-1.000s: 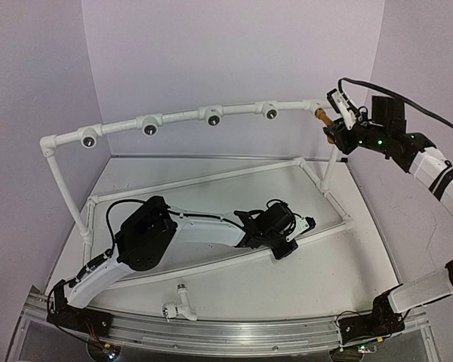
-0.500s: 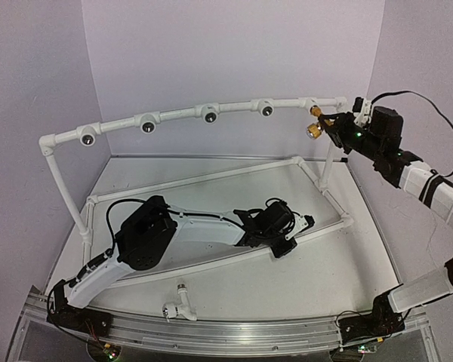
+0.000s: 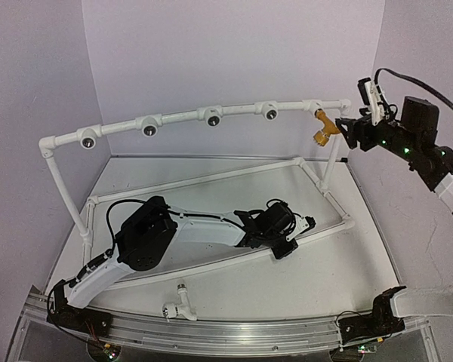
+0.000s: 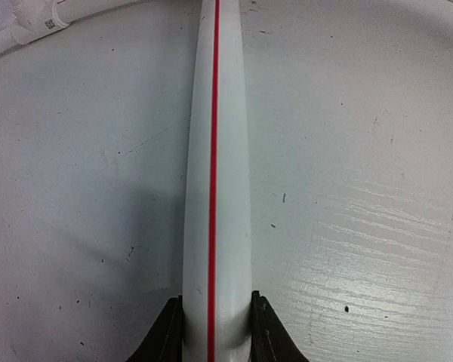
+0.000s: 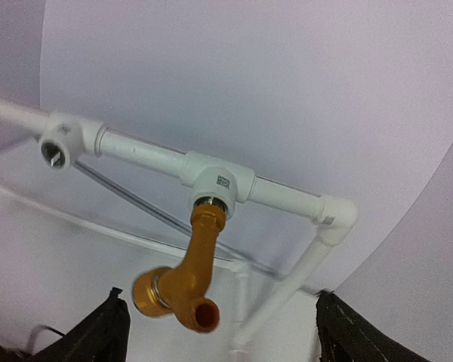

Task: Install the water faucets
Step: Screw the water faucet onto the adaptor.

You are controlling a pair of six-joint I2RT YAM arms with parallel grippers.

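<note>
Lilac walls are noted on three sides, with a scuffed white table (image 3: pixel 234 290) below. A white pipe frame (image 3: pixel 181 115) is stood across the table. Four dark sockets (image 3: pixel 213 118) are seen open along its raised top bar, and the end fitting at the right is filled. The left arm (image 3: pixel 196 226) is laid low over the table. Its left gripper (image 4: pixel 217 332) is clamped tight on the bottom rail (image 4: pixel 215 151), the one marked with a red stripe, and the frame is judged to be steadied by this. The right gripper (image 3: pixel 351 134) is held high at the right end of the top bar, jaws spread wide, nothing grasped. The yellow-orange faucet (image 5: pixel 189 275) is seen hanging from the end fitting, spout down, just ahead of the parted fingers (image 5: pixel 109 332) and touched by neither. Whether it is driven fully home cannot be told. The white faucet (image 3: pixel 178 308) is found lying on the table near the front edge, well apart from both grippers.

Step in hand, as judged: release of the first faucet at its fitting. Next, a clean withdrawal from the spout is called for. After that comes a reach down to the white faucet, a grip on its body with the inlet end left free, and that end lined up square with an open socket.
</note>
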